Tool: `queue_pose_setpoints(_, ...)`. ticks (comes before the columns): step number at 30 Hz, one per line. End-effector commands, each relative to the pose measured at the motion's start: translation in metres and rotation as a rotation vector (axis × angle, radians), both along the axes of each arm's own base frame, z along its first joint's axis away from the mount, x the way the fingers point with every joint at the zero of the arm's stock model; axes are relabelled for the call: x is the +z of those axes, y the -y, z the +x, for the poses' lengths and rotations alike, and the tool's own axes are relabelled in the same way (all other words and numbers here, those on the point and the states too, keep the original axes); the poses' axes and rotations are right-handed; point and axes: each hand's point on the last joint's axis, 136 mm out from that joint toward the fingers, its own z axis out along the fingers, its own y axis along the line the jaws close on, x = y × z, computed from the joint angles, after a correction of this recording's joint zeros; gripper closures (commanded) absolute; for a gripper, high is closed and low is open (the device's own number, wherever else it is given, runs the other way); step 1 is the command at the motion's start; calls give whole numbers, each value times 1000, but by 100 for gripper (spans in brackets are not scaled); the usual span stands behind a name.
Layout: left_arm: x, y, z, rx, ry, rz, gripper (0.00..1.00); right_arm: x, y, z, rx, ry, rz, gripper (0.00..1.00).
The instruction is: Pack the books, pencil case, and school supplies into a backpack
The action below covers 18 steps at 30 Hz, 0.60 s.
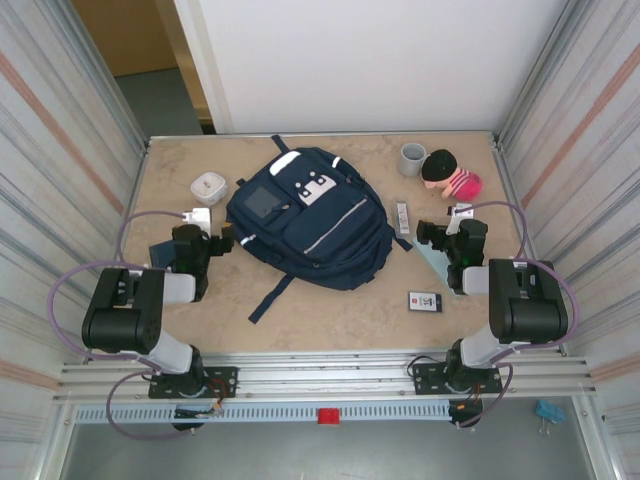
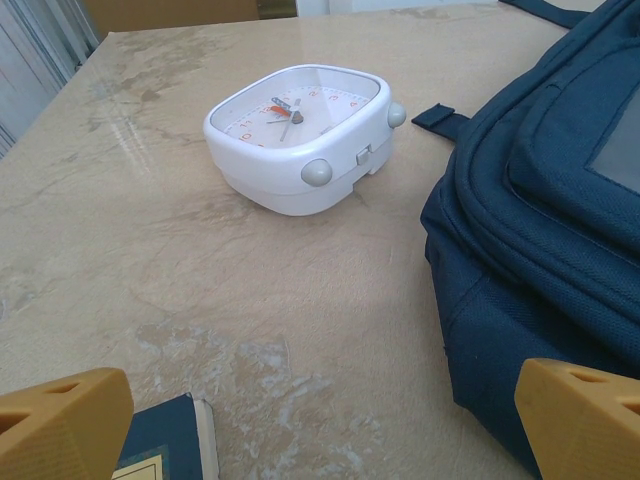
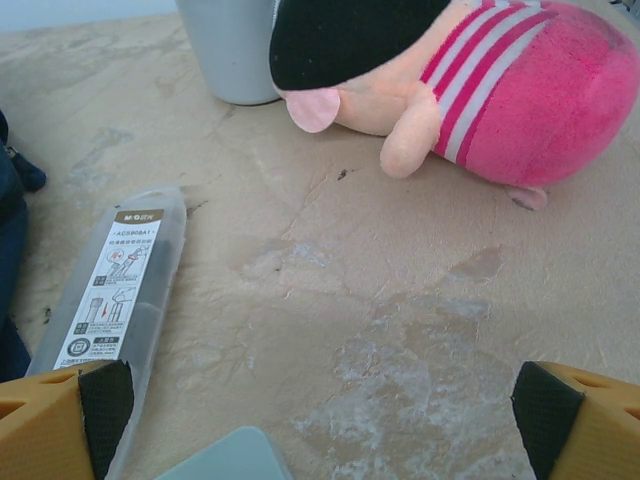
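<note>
Left gripper (image 2: 320,425), right gripper (image 3: 320,425): spread, empty

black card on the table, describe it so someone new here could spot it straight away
From the big navy backpack in the middle, move toward the near right corner. On bare tabletop beside the right arm lies a small flat black rectangle. Its white label and dark colour set it apart from the pale teal book and the narrow grey-white bar farther back.
</note>
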Motion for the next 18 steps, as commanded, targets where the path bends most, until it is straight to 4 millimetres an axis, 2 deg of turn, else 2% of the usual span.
queue_pose_setpoints(1, 10, -2, 4, 10, 31, -9, 2, 3, 0, 3, 1, 9, 15, 1)
queue_pose_setpoints(12, 11, -2, 4, 10, 37, -9, 1, 7, 0, 2, 12, 17, 25, 1)
queue_pose_setpoints(15, 18, -8, 1, 48, 48, -11, 3, 24, -5, 2, 50, -3, 42, 1)
queue_pose_setpoints(18, 38, -3, -3, 28, 67, 14, 4, 64, -15, 1, 115, -30, 32, 1)
